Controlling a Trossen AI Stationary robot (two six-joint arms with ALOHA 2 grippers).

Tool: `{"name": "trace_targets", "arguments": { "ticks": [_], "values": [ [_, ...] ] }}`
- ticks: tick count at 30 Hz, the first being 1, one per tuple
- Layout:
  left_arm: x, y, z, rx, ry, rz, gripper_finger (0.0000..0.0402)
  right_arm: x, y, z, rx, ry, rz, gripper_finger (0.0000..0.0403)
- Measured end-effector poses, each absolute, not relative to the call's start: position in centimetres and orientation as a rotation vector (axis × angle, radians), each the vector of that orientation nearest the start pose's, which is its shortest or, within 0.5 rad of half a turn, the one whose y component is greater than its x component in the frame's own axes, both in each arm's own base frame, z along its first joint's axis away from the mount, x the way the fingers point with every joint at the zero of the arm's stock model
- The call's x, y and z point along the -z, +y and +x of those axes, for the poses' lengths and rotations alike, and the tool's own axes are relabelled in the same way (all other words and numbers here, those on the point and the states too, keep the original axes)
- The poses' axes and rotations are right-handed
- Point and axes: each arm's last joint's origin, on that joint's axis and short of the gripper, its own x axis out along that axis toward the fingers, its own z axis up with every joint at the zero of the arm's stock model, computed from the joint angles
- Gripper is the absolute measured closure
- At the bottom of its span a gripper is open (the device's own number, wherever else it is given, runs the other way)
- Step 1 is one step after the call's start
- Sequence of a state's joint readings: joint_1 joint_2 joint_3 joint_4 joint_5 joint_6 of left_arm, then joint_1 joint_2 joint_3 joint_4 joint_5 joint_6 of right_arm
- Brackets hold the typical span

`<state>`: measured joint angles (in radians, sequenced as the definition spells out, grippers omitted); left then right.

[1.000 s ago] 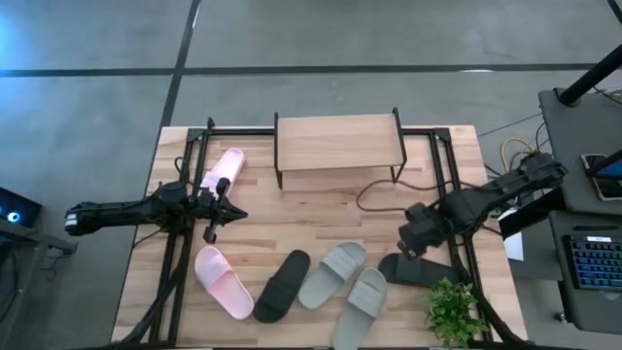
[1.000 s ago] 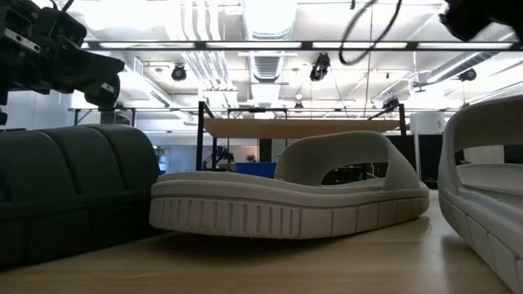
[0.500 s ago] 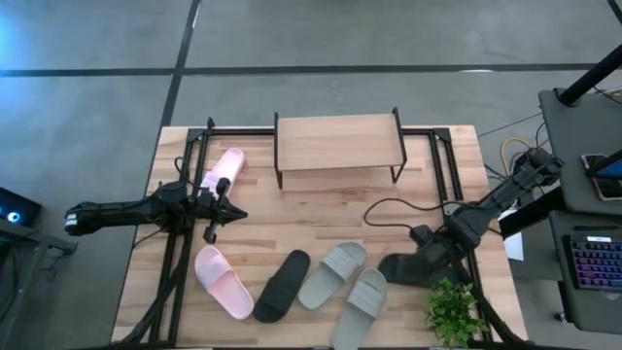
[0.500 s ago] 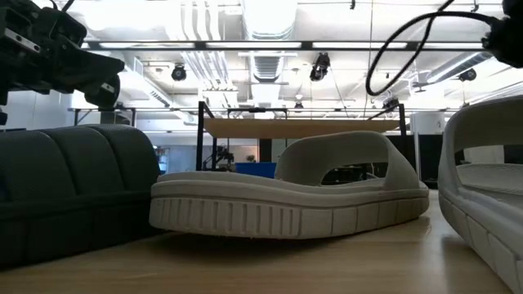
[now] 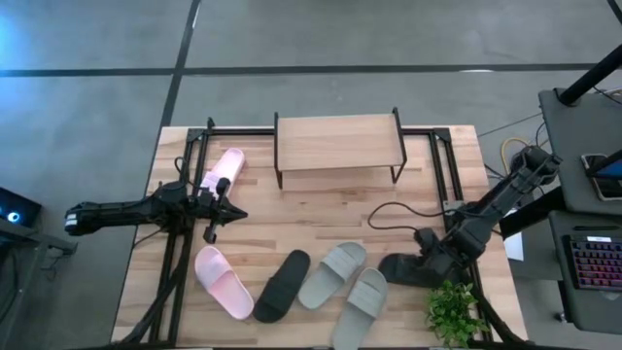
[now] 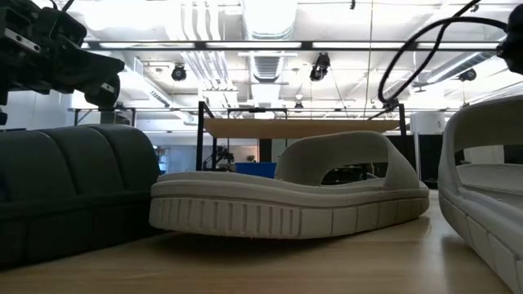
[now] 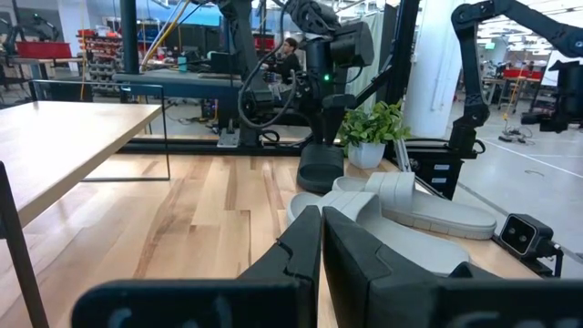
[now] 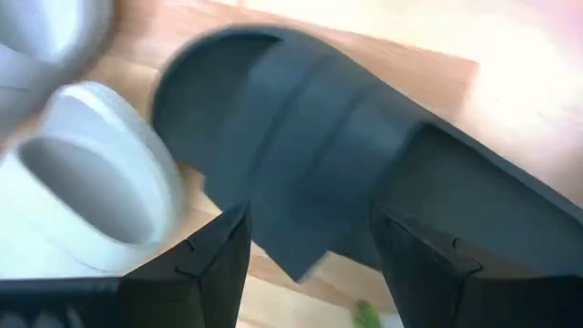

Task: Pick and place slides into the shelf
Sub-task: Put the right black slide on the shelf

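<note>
Down at the near right of the table point(image 5: 321, 209), the right tool point(image 8: 305, 241) hung just over a black slide point(image 8: 310, 173), its fingers spread wide to either side of the strap, apparently set to pinch that strap as the easiest hold. That slide point(image 5: 406, 269) lay flat beside a small potted plant point(image 5: 453, 311), its long axis running roughly across the table.

The left tool point(image 5: 216, 209) waited at the table's left side with its fingers pressed together, holding nothing.

Outward from there, the grey-green pair point(image 5: 345, 282) and the second black slide point(image 5: 283, 285) lay slanted side by side near the front edge, one pink slide point(image 5: 224, 281) slanting the other way, and the second pink slide point(image 5: 223, 173) sat farther back at left. The shelf point(image 5: 337, 144) stood at the back centre, its top board bare.
</note>
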<state>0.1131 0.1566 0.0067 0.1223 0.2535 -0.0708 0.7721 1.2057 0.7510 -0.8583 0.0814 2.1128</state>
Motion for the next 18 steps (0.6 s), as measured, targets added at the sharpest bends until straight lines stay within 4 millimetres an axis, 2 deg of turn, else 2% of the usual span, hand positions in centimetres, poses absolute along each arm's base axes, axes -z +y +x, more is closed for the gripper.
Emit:
{"name": "trace_targets", "arguments": {
  "ticks": [9, 15, 18],
  "values": [
    [-16.5, 0.5, 10.6, 0.140, 0.032, -0.076, 0.0402, -18.1, 13.4, 14.0, 0.807, 1.186, 1.243, 0.0188],
    [-16.5, 0.5, 10.6, 0.139, 0.032, -0.076, 0.0402, -17.7, 13.4, 14.3, 0.756, 1.124, 1.243, 0.0190],
    [-16.5, 0.5, 10.6, 0.140, 0.032, -0.076, 0.0402, -17.5, 13.3, 14.2, 0.754, 1.103, 1.233, 0.0203]
  ]
}}
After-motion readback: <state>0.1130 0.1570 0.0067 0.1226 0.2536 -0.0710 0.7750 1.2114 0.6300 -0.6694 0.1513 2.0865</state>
